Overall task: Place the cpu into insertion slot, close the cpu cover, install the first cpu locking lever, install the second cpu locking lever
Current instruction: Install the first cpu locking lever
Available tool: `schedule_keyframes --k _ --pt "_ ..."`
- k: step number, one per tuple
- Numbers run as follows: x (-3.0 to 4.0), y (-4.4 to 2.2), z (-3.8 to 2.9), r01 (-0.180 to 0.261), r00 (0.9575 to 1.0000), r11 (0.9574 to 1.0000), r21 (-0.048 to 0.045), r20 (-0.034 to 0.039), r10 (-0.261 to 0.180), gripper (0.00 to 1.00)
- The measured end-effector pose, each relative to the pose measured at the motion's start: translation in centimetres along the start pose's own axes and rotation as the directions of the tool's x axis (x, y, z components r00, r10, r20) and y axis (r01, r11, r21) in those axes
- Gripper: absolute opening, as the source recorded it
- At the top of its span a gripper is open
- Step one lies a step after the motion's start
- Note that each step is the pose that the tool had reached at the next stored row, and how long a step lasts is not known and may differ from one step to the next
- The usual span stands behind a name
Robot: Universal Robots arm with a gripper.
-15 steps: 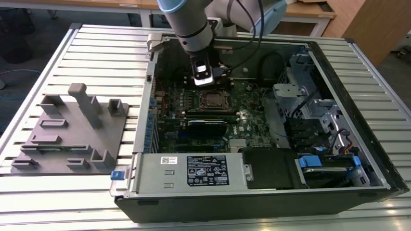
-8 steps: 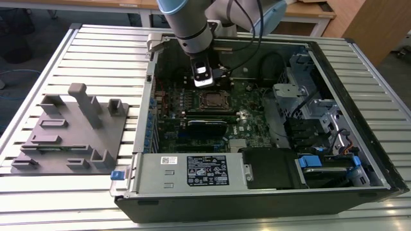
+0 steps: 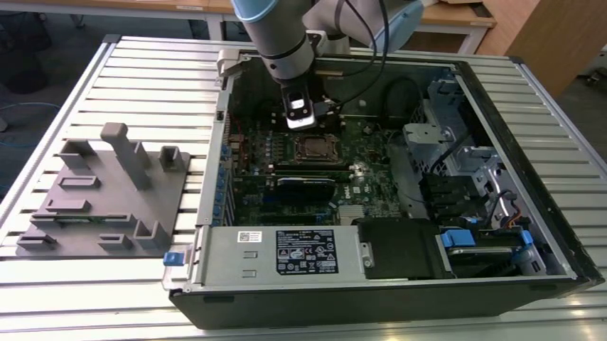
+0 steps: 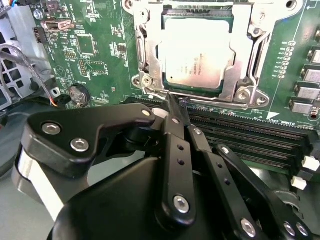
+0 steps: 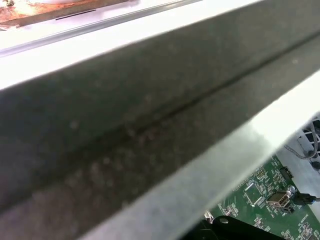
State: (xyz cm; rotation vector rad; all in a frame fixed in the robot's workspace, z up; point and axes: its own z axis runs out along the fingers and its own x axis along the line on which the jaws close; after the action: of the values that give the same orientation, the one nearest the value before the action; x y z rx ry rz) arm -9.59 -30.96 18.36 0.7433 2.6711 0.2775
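Observation:
The cpu (image 4: 197,52) lies flat in the insertion slot (image 4: 142,55), its dull silver top showing through the square window of the cpu cover (image 4: 248,45), which rests down around it. In the second wrist view my gripper (image 4: 173,106) is shut, its black fingers (image 4: 175,150) pressed together with nothing seen between them, tips just beside the socket's edge toward the memory slots. In the exterior view the gripper (image 3: 301,126) hangs inside the open computer case, right above the far edge of the socket (image 3: 313,147). I cannot tell how the locking levers stand.
Long black memory slots (image 4: 250,135) run beside the socket, and a coin battery (image 4: 77,94) sits on the green board. A grey fixture block (image 3: 104,192) stands on the slatted table at the exterior view's left. Power supply (image 3: 284,252) and drive cage (image 3: 455,156) crowd the case. A case wall (image 5: 125,125) is close to the first wrist camera.

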Motion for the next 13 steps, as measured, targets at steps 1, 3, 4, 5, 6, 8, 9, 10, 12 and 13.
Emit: schedule_keyframes --k 1,3,4,5,6,8,9,10,12,13 --pt "0.00 0.00 0.00 0.000 1.0000 1.0000 -0.0002 -0.0001 0.000 0.10" --pt "0.00 0.01 0.00 -0.001 1.0000 1.0000 -0.0010 -0.0007 0.001 0.10" --pt "-0.03 0.02 0.02 -0.001 1.0000 1.0000 -0.0012 -0.0009 0.001 0.10" --pt "-0.08 0.05 0.04 -0.001 1.0000 1.0000 -0.0013 -0.0008 0.001 0.10" --pt "-0.14 0.09 0.07 -0.001 1.0000 1.0000 -0.0013 -0.0007 0.001 0.10" --pt "-0.29 0.17 0.14 -0.001 1.0000 1.0000 -0.0013 -0.0007 0.001 0.10" --pt "-0.36 0.21 0.18 -0.001 1.0000 1.0000 -0.0013 -0.0007 0.001 0.10" --pt "-0.44 0.26 0.21 -0.001 1.0000 1.0000 -0.0013 -0.0007 0.001 0.10" --pt "-0.55 0.31 0.26 -0.001 1.0000 1.0000 -0.0014 -0.0008 0.001 0.10" --pt "-0.57 0.32 0.26 -0.001 1.0000 1.0000 -0.0013 -0.0008 0.001 0.10"
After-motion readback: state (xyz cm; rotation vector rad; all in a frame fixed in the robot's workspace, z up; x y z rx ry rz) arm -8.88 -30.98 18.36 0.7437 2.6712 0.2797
